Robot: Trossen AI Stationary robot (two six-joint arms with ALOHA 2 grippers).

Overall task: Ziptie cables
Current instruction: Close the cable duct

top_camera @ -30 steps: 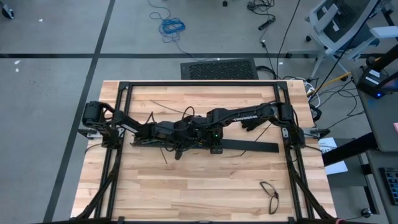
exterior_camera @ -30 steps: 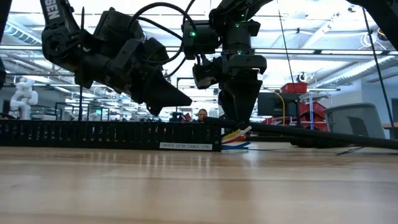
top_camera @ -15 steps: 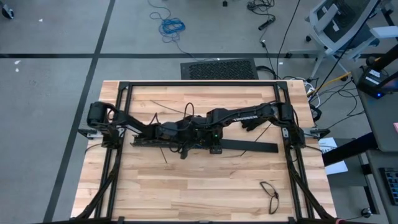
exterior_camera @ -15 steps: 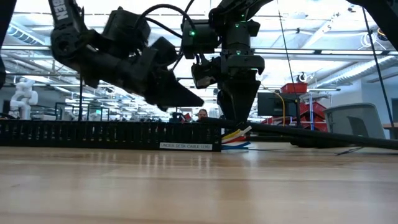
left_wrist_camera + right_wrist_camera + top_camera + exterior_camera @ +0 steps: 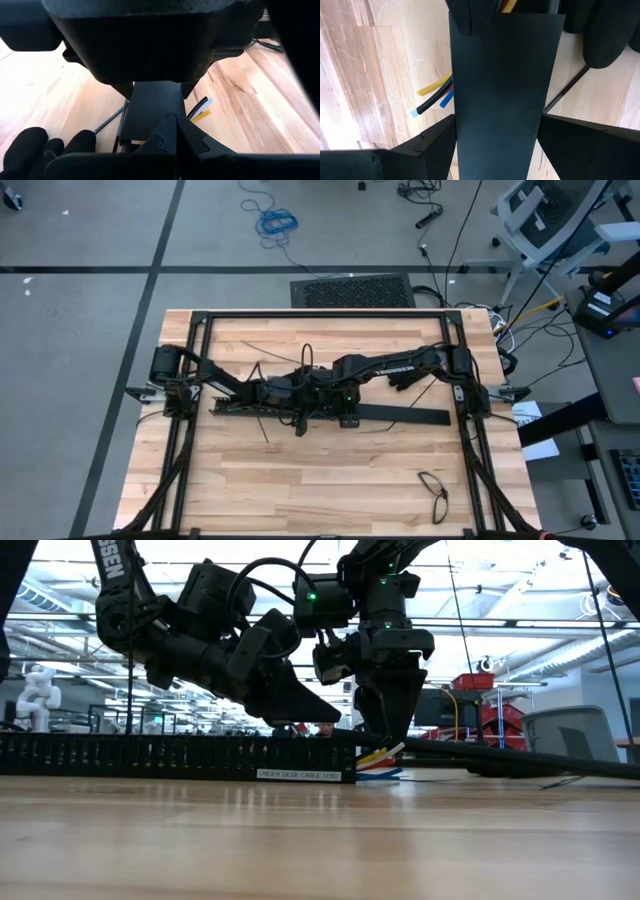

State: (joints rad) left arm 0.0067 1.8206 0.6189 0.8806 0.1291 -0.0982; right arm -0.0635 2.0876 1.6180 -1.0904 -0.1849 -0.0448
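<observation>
A long black slotted bar (image 5: 150, 755) lies across the table's middle. The cables' coloured ends (image 5: 378, 760) stick out at its right end; they also show in the right wrist view (image 5: 434, 95) and the left wrist view (image 5: 201, 107). A flat black bar (image 5: 405, 416) runs on from there toward the table's right. My right gripper (image 5: 385, 738) points down over that bar's left end. My left gripper (image 5: 335, 715), shut and with nothing in it, hangs slanting down just left of the right one, above the slotted bar. My right gripper has the flat black bar between its two fingers, one finger (image 5: 437, 142) against each long edge (image 5: 459, 125), near the bar's end by the cables. The fingers come from above, pointing down, and stand across the bar. The bar's far end slopes down toward the table.
Thin straight black strips lie loose by the bars (image 5: 262, 430) (image 5: 565, 90). A small loop of black cord (image 5: 432, 490) lies near the table's front right. A black frame (image 5: 320, 315) rims the table's far and side edges. Bare wood (image 5: 300, 490) fills the near half.
My left gripper has moved toward the table's right, closer to the right gripper, and sunk a little while staying shut. The right gripper and the flat bar have kept still.
</observation>
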